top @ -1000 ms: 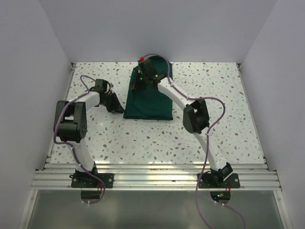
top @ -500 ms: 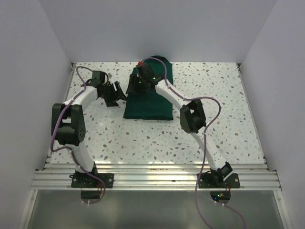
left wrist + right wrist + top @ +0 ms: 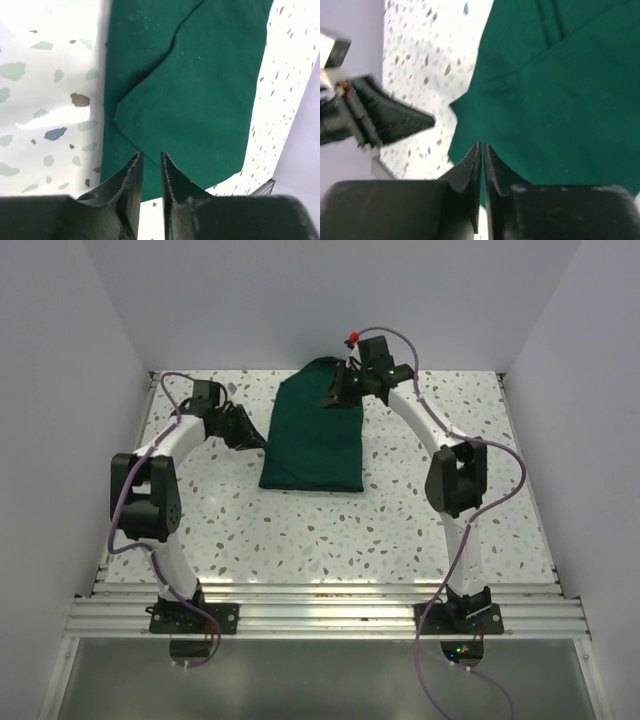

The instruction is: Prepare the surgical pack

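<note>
The surgical pack [image 3: 315, 440] is a dark green folded cloth bundle lying mid-table, with its contents hidden. My left gripper [image 3: 252, 437] sits at the bundle's left edge. In the left wrist view the left gripper [image 3: 151, 156] has its jaws a narrow gap apart, and the green cloth [image 3: 200, 90] and table show through the gap. My right gripper [image 3: 335, 398] is at the bundle's far right corner. In the right wrist view the right gripper [image 3: 482, 146] is shut well above the cloth [image 3: 560, 100], near its edge, with nothing visibly pinched.
The speckled white table [image 3: 300, 530] has white walls on three sides and an aluminium rail [image 3: 320, 615] along its near edge. The left gripper's fingers [image 3: 395, 122] show at the left of the right wrist view.
My right arm swung from over the bundle's left back part to its far right corner, uncovering the cloth. Both grippers opened, then closed down again. The left gripper rose at the bundle's left edge.
</note>
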Robot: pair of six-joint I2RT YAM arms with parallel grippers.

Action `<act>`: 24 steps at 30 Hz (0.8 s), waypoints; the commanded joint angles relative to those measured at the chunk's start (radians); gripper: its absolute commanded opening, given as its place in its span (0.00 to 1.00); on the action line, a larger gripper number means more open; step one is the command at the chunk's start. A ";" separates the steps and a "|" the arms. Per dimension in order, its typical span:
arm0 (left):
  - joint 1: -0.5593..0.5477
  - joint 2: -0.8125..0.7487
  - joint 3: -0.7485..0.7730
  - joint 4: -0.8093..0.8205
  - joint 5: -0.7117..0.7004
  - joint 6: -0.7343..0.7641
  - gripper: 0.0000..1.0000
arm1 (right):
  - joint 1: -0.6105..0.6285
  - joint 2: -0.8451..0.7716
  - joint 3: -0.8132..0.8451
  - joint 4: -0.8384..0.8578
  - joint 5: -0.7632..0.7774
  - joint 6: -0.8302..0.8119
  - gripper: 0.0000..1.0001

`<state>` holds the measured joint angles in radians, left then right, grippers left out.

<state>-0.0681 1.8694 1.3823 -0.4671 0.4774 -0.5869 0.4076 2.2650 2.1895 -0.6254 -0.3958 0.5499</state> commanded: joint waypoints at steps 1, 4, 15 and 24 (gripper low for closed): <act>-0.010 0.017 0.041 0.100 0.102 -0.040 0.23 | 0.039 -0.065 -0.147 0.038 -0.239 -0.055 0.07; -0.035 0.075 0.060 0.146 0.165 -0.076 0.20 | 0.039 -0.068 -0.239 0.137 -0.330 -0.007 0.02; -0.059 0.178 0.034 0.144 0.139 -0.068 0.20 | -0.004 -0.125 -0.580 0.363 -0.457 0.048 0.02; -0.053 0.192 -0.003 0.120 0.109 -0.039 0.19 | -0.023 -0.217 -0.796 0.355 -0.472 -0.028 0.04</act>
<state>-0.1310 2.0518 1.4014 -0.3439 0.6102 -0.6617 0.3779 2.1452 1.4479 -0.3088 -0.8356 0.5625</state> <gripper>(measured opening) 0.195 0.034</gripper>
